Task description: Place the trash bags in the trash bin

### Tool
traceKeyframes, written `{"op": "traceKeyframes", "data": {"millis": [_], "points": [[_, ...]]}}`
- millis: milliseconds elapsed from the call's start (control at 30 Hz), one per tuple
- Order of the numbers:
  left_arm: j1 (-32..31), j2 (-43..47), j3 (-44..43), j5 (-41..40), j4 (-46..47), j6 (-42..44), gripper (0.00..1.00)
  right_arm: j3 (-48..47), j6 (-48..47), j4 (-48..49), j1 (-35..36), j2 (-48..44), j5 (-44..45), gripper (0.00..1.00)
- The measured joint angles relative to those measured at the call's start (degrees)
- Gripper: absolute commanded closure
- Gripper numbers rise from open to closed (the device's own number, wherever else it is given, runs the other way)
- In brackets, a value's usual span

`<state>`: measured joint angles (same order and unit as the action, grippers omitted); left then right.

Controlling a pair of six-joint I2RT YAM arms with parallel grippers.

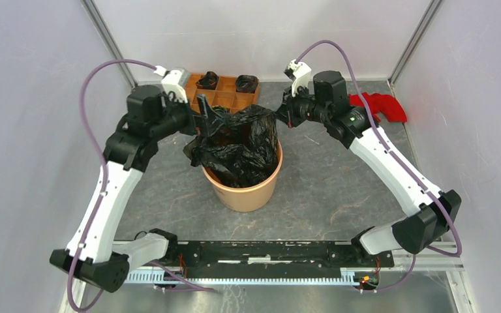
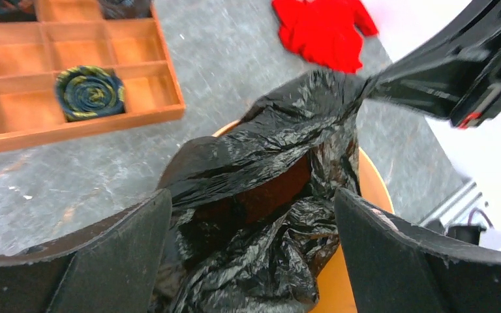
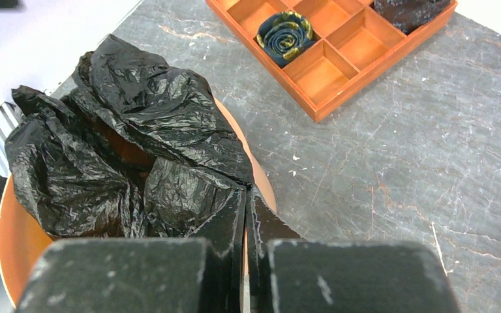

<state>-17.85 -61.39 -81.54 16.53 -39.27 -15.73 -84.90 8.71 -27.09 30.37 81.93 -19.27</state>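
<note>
**Bag half in the bin, mouth being spread**

The black bag (image 1: 238, 140) sits crumpled in the orange bin (image 1: 248, 192) at the middle of the worktop (image 1: 326, 176). Most of its film bunches inside and above the rim, and one fold hangs over the edge at about 9 o'clock.

The right gripper (image 3: 248, 202) is clenched on a pinch of film at the bin's 1 o'clock side and pulls it taut. The left gripper (image 2: 253, 202) is released, with its jaws wide apart on either side of the bag's raised edge at about 10 o'clock and gripping nothing.

This looks like the lining step: the bag is in place but its mouth is not yet opened over the rim. The next move probably calls for the left jaws to close on the near edge. Both arms would then draw apart and down to seat the film around the rim, gently enough not to tear it or tip the bin.

The wooden tray (image 1: 225, 99) lies at 12 o'clock and the red cloth (image 1: 383, 105) at 2 o'clock, both well apart from the bin.
</note>
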Motion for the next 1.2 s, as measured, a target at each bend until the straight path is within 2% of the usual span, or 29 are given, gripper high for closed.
{"op": "traceKeyframes", "data": {"millis": [133, 200, 267, 300, 433, 600, 800, 833, 933, 1100, 1167, 1200], "points": [[-2.9, -3.2, 3.3, 1.9, 2.4, 4.4, 0.00, -1.6, 0.2, 0.2, 0.0, 0.3, -0.4, 1.00], [-6.2, -2.1, 7.2, 0.0, 4.6, 7.5, 0.01, -2.4, 0.5, 0.6, 0.0, 0.5, -1.3, 1.00], [-9.2, -1.3, 9.8, -3.8, 5.9, 10.0, 0.05, -2.7, 0.9, 1.1, 0.0, 0.5, -1.7, 1.00], [-9.9, -1.5, 9.9, -5.3, 6.2, 10.7, 0.09, -2.8, 1.0, 1.1, 0.0, 0.5, -1.8, 1.00], [-10.1, -5.4, 7.7, -12.2, 8.0, 11.0, 0.37, -2.8, 1.6, 1.1, -0.4, 0.5, -1.9, 1.00], [-8.7, -10.3, 5.4, -17.6, 9.4, 10.1, 0.45, -2.9, 1.6, -0.5, -1.3, 0.9, -0.9, 1.00], [-6.9, -12.5, 4.0, -19.7, 9.9, 8.8, 0.69, -2.9, 1.2, -2.6, -1.4, 1.7, 1.4, 1.00], [-6.6, -13.4, 3.5, -19.7, 10.0, 8.7, 0.75, -2.9, 1.0, -2.8, -1.4, 1.9, 1.7, 1.00], [-6.1, -17.8, 1.6, -19.6, 10.3, 7.4, 0.85, -3.0, 0.5, -3.0, -1.4, 3.0, 2.4, 1.00], [-5.1, -26.3, 0.9, -19.1, 10.3, 5.4, 0.94, -2.1, -0.6, -3.0, -1.4, 6.9, 5.3, 1.00], [-4.5, -28.9, 0.9, -18.9, 9.7, 4.8, 0.94, -0.8, -1.0, -3.0, -1.4, 8.5, 6.4, 1.00], [-4.2, -29.6, 0.8, -18.1, 9.8, 4.0, 0.89, 0.2, -1.2, -3.0, -1.4, 9.3, 6.4, 1.00]]}}
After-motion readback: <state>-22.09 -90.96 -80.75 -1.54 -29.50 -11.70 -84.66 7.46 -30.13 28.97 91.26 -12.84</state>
